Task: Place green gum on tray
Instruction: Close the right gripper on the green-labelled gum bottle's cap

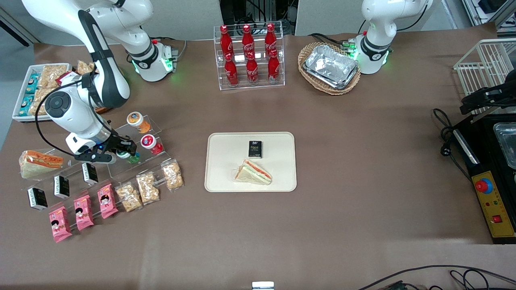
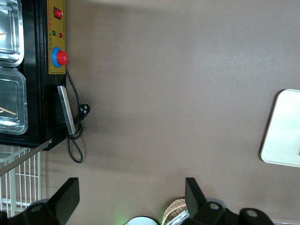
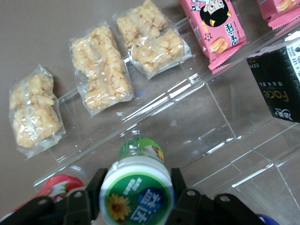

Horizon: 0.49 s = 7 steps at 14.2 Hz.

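Brown bench, snack racks at my working end.
My end effector [image 3: 136, 199] is closing on the green gum [image 3: 137, 190] by its sides, to lift it clear for the tray [image 1: 225, 183] mid-bench.

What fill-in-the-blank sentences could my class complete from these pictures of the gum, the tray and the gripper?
1. The gripper is closing on the gum with the ____ lid.
2. Beside that gum on the clear stand is a bottle with a ____ lid.
3. On the tray lie a small black box and a ____.
4. The rack near the arm bases holds ____ red cola bottles.

Missing words: green; red; sandwich; six
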Each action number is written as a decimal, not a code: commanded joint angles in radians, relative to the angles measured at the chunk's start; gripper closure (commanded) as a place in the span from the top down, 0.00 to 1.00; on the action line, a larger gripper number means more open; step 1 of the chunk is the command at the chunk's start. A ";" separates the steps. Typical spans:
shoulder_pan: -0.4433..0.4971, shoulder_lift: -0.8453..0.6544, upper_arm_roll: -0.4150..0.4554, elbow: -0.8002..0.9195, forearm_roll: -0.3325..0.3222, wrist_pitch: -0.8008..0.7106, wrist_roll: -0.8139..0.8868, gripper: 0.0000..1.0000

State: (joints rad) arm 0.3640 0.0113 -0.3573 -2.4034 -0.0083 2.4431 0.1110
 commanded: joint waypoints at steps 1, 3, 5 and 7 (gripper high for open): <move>0.007 -0.013 -0.003 -0.013 -0.006 0.017 0.012 0.31; 0.007 -0.036 -0.003 -0.006 -0.006 0.005 0.009 0.19; 0.006 -0.072 -0.005 0.015 -0.006 -0.033 -0.001 0.18; 0.006 -0.109 -0.003 0.056 -0.015 -0.120 -0.001 0.18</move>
State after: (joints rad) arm 0.3646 -0.0241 -0.3573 -2.3902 -0.0083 2.4303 0.1107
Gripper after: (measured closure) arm 0.414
